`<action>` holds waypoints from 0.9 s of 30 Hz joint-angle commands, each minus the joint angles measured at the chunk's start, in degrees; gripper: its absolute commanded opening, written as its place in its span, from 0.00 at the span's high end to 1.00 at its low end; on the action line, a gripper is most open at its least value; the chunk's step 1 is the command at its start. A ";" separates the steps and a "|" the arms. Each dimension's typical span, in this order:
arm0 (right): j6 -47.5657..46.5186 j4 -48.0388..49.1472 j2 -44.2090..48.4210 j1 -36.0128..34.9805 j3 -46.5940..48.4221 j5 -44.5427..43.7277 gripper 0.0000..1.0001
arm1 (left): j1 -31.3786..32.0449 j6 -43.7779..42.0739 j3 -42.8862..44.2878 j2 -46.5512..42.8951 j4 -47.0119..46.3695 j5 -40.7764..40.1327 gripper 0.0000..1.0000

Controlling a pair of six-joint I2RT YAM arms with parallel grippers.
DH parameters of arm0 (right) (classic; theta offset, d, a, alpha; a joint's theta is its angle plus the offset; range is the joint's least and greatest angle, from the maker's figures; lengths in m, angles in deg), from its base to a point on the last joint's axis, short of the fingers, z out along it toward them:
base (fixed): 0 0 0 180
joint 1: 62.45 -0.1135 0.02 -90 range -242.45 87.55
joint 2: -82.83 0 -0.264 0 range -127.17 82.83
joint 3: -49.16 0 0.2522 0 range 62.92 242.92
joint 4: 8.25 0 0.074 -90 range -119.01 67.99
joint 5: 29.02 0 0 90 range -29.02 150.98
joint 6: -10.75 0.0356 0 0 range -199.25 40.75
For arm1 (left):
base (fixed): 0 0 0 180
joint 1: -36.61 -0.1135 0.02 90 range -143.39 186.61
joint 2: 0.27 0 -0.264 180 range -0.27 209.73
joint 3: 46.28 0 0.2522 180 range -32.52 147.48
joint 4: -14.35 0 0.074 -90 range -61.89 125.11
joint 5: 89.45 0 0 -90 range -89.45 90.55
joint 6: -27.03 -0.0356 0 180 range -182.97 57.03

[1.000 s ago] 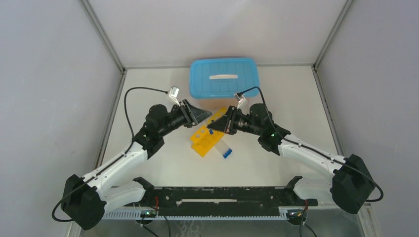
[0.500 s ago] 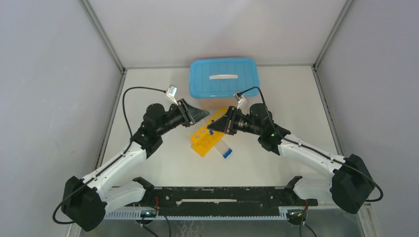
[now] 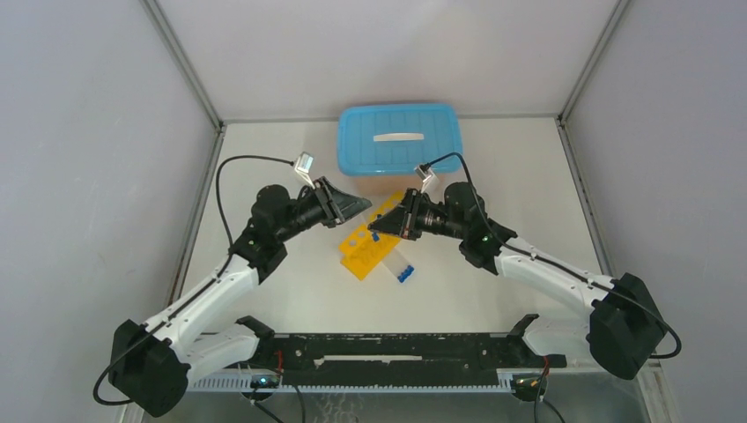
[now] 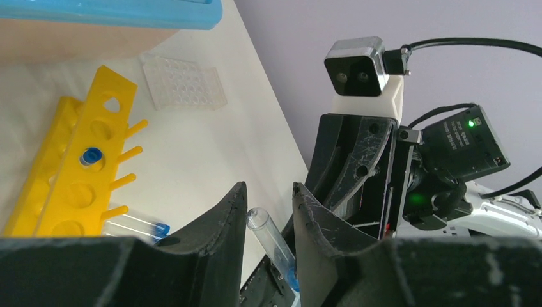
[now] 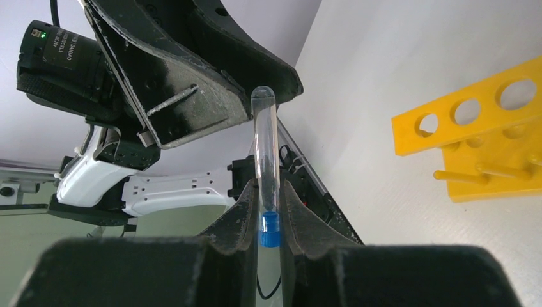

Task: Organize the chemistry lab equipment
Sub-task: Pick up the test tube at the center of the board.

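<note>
Clear tube sits clamped near its blue cap in right gripper, seemingly for handover; left gripper straddles its tip, grip unclear.

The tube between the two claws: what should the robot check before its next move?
1. Right claw pinches the tube just above its blue cap: ok.
2. The tube's round end sits between the left claw fingers: ok.
3. Left claw clamped on the tube: not ok, a gap shows beside the tube.
4. Yellow rack has free holes: ok.
5. Tube free of cracks: cannot tell.
</note>
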 commanded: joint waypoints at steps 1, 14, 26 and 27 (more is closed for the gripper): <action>-1.27 1.59 0.01 0.37 2.89 0.27 0.85 | -0.46 -0.37 0.22 -0.04 -0.58 4.39 0.64; -1.36 1.46 -0.71 0.67 3.25 1.19 0.85 | -2.45 -1.25 -0.07 -0.33 0.93 6.72 0.64; -1.81 0.56 -1.83 0.43 3.87 2.96 0.85 | -4.59 -2.21 1.12 2.25 1.41 14.01 0.74; -1.96 0.38 -1.84 0.47 3.87 3.01 0.85 | -4.79 -2.30 1.12 2.18 1.56 14.14 0.74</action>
